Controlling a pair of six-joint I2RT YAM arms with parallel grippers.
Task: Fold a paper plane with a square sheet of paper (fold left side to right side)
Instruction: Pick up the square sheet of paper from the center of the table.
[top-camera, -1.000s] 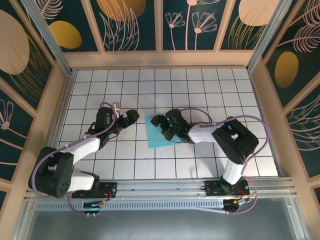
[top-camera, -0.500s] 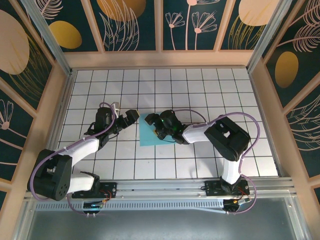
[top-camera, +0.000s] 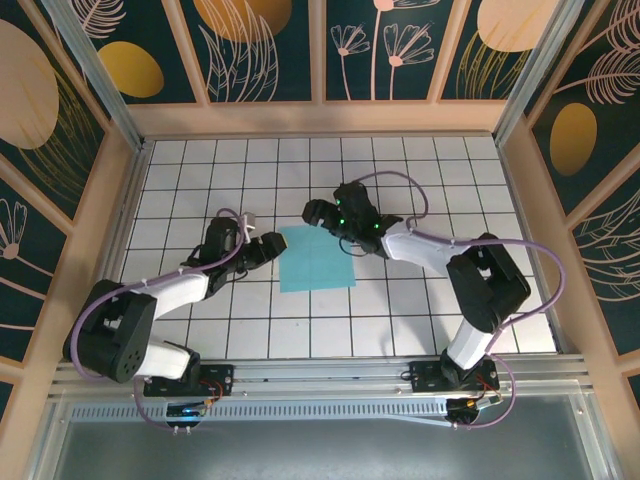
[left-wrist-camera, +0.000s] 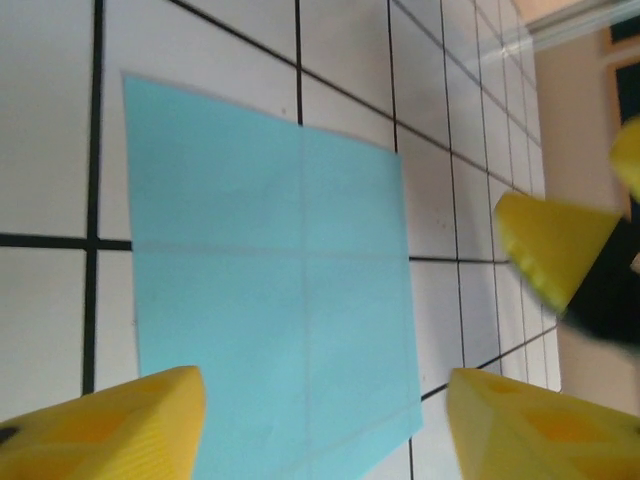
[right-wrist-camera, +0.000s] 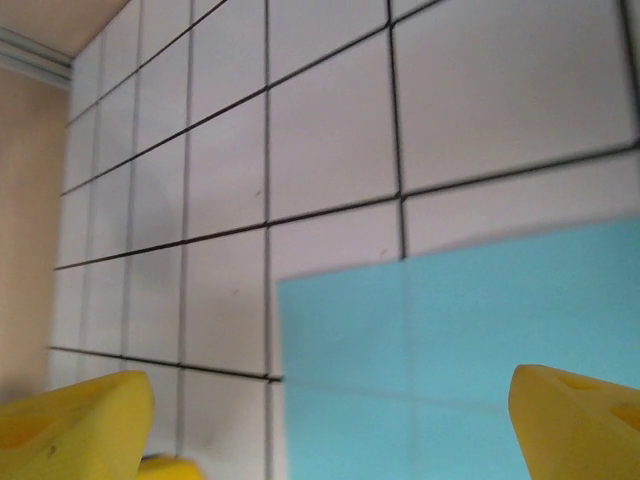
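Right pincer: lifted off thin turquoise-blue square paper sheet, pulled back toward far edge of white gridded bench; now just past sheet's far edge, jaws slightly wider. Right arm stretched out more, elbow swung toward right edge.

Sheet: earlier half hidden under right pincer and skewed to grid; now mostly uncovered, flat, squared to grid lines, shifted slightly toward left edge.

Left pincer: moved toward near edge and closer to sheet's left edge, jaws narrowed but still apart.

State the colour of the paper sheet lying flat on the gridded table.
Plain turquoise-blue square sheet of paper; the left wrist view shows it best.
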